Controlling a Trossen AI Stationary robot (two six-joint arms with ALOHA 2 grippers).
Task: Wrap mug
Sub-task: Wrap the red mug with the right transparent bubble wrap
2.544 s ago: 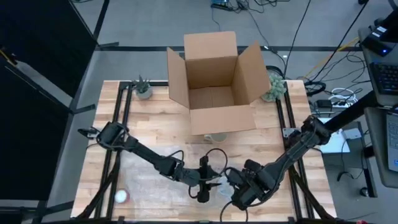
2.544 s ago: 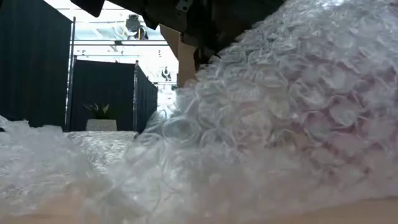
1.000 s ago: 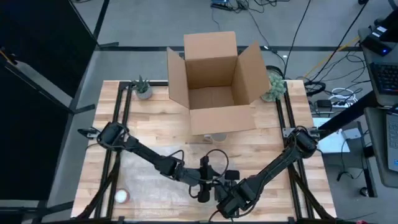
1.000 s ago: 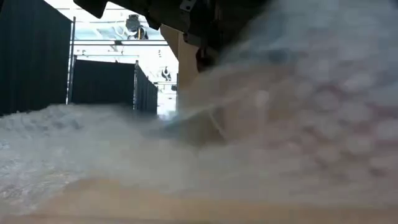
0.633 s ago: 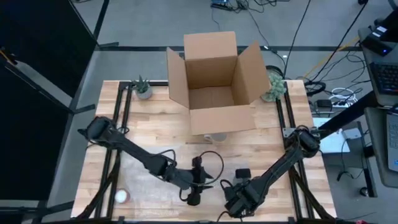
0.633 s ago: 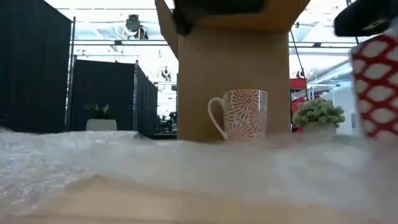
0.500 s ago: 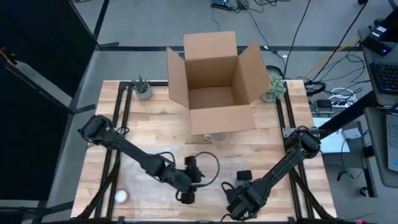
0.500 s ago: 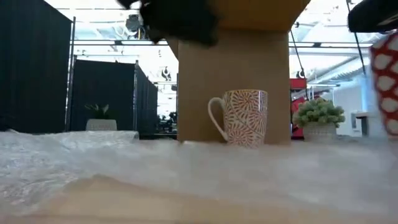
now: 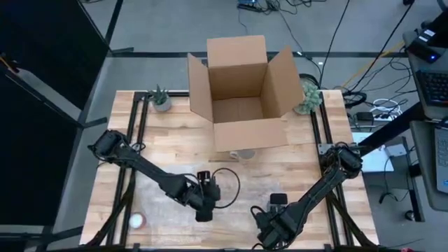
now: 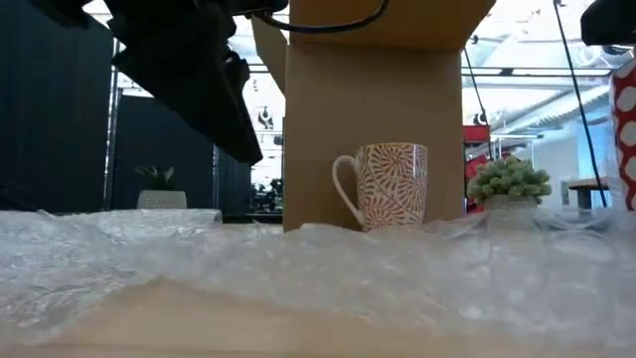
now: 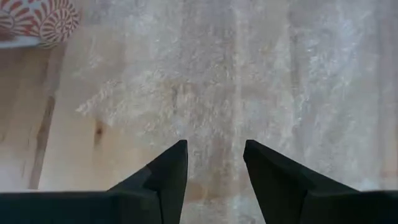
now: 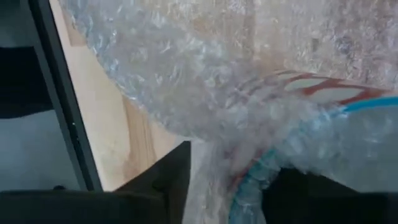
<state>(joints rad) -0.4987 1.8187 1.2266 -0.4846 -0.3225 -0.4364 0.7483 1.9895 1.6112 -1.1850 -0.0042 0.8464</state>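
A sheet of bubble wrap [image 9: 164,199] lies spread on the near part of the table. My left gripper [image 11: 214,158] hovers open just above the sheet [image 11: 280,74], with nothing between its fingers. My right gripper [image 9: 269,227] is near the table's front edge, open at a red-and-white mug [image 12: 311,87] with a blue rim, and bubble wrap [image 12: 186,74] is draped over the mug. In the low view that mug [image 10: 626,109] shows at the right edge. A second mug [image 10: 388,186] with a red floral pattern stands upright on its base before the cardboard box [image 9: 238,91]. My right gripper is at the mug's blue-rimmed end [image 12: 249,180], with bubble wrap there and the two fingers [image 12: 168,180] apart. The mug stands on the table, and the wrap trails slack from it onto the sheet.
The open cardboard box stands at the table's far middle, flaps out. Small potted plants sit at the far left [image 9: 161,99] and far right [image 9: 308,98]. A small white round thing [image 9: 136,221] lies near the front left corner. A black frame rail [image 12: 62,106] borders the table.
My left gripper has moved toward the table's left edge, away from the right gripper. My right gripper has shifted toward the right and the near edge with the mug. The heap of bubble wrap before the low camera has dropped flat, uncovering the floral mug and the box.
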